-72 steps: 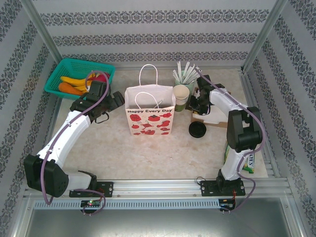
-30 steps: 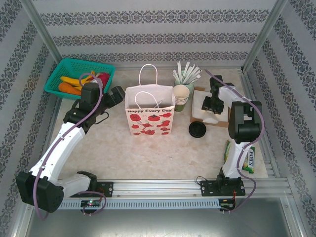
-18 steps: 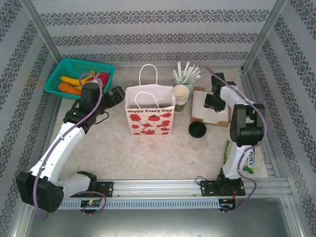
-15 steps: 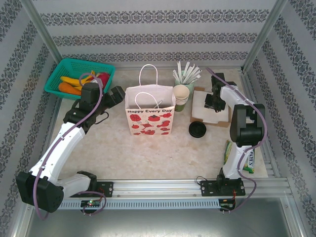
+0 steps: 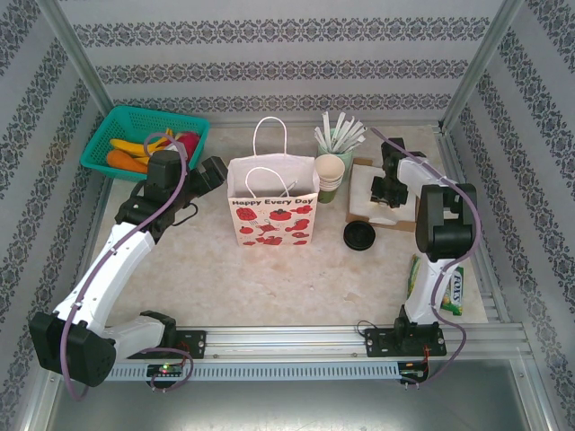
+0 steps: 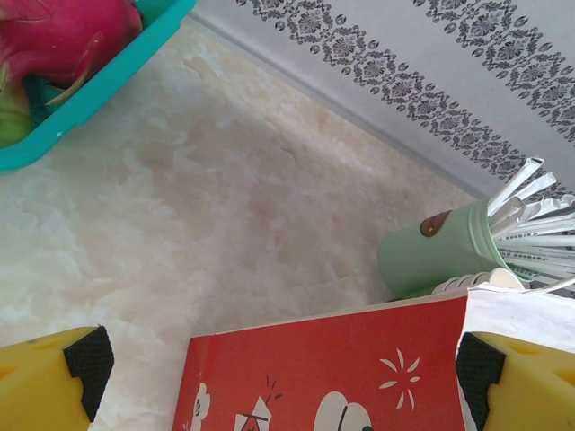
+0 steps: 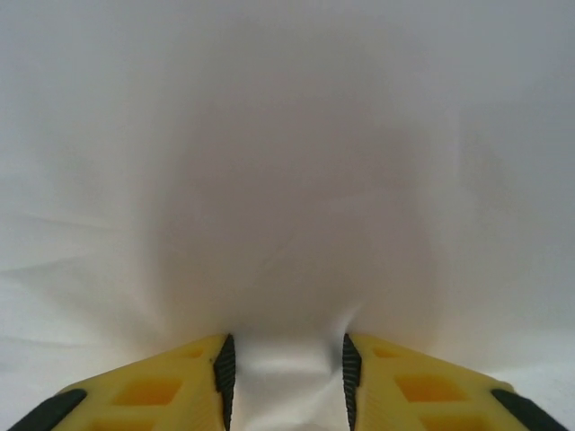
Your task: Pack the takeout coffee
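The white napkin is being closed in on by the narrowly parted pads of the right gripper. A slow, straight lift is being advised, so that one sheet alone is taken from the cardboard tray near the desk's far right corner. The left gripper is being held wide open and empty at the paper bag, whose contents are unreadable. A green cup stack is standing at the bag's right side; the single takeout coffee cannot be singled out. Fruit is being kept in the teal basket at the far left corner.

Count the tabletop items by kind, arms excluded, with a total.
Teal plastic basket of fruit: 1
White paper bag with red print: 1
Stack of dark-green paper cups: 1
Mint-green cup of white wrapped straws: 1
Round black lid: 1
White napkin pile on brown tray: 1
Green packet: 1
Total: 7
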